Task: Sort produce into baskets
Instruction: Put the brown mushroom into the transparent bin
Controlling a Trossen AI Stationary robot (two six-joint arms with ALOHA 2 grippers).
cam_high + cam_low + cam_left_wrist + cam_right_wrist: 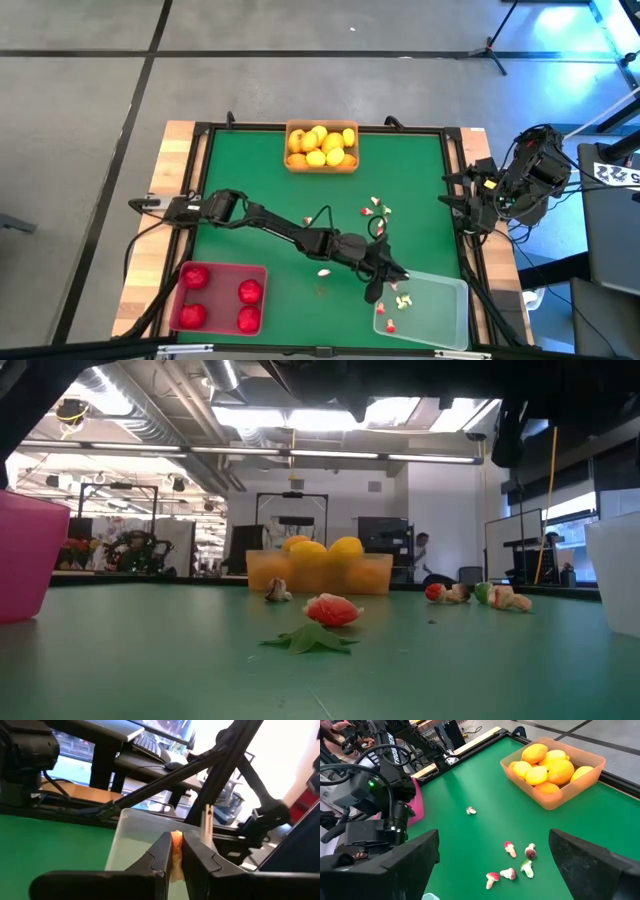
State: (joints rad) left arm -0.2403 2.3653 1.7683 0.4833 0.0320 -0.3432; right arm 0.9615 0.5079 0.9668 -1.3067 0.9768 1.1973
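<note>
Over the clear basket (441, 312): left hand (172, 851) clenched on a whitish-orange bit (176, 851).
My release: centre over the basket floor, lower, then let go.
Right hand (490, 870): released, parked off the tabletop (290, 195).

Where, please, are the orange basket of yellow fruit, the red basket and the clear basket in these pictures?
orange basket (321, 167): high view, on its near rim, below the fruit.
red basket (222, 296): high view, on the bare floor between the red fruits.
clear basket (440, 310): high view, on the bare floor, right of the small pieces.
</note>
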